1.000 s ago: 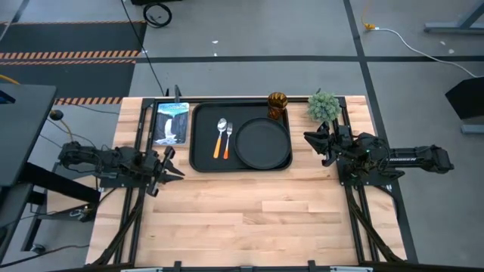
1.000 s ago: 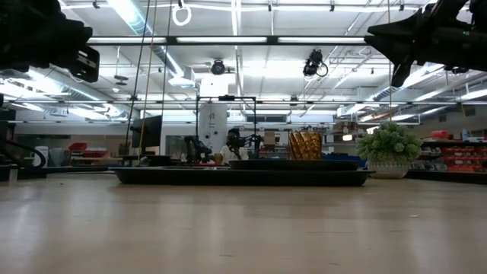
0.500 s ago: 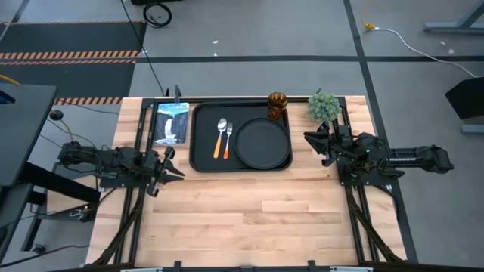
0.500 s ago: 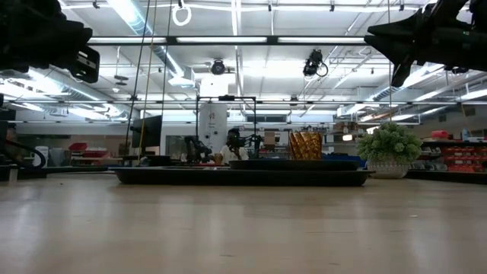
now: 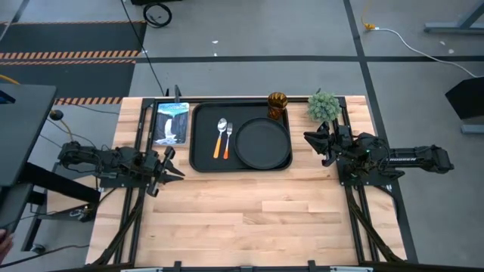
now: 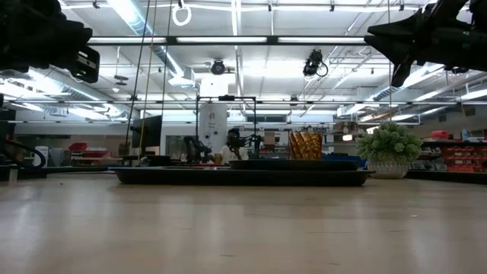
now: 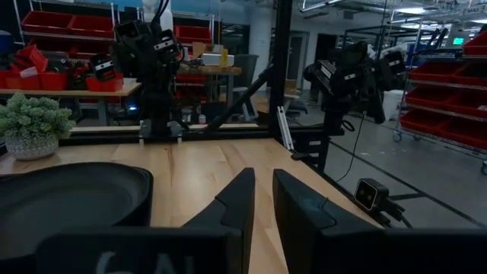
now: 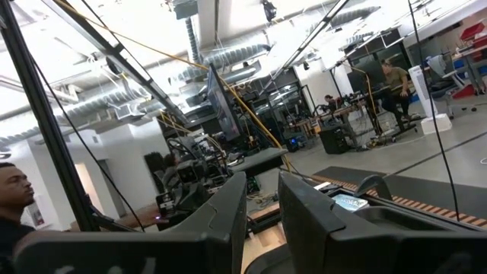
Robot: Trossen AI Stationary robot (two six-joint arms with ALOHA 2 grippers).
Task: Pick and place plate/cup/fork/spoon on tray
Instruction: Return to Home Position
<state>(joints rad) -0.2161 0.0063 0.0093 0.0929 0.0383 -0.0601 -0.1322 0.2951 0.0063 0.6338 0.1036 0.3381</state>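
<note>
Black rectangular tray point(image 5: 203, 155), upper centre of high view, on wooden surface point(image 5: 249, 211): holds plate point(image 5: 262, 142), spoon point(image 5: 221, 136), fork point(image 5: 228, 137), handles pointing down-frame; cup point(image 5: 277, 105) at its upper right corner. Left end effector point(image 5: 171, 164) frame left, right end effector point(image 5: 313, 139) frame right, both beside the tray, empty. Low view: tray point(image 6: 242, 176) mid-frame. Wrist views: each end effector's fingers narrowly parted. Nothing differs from the earlier frame except a person's hand now at the lower left edge of high view.
</note>
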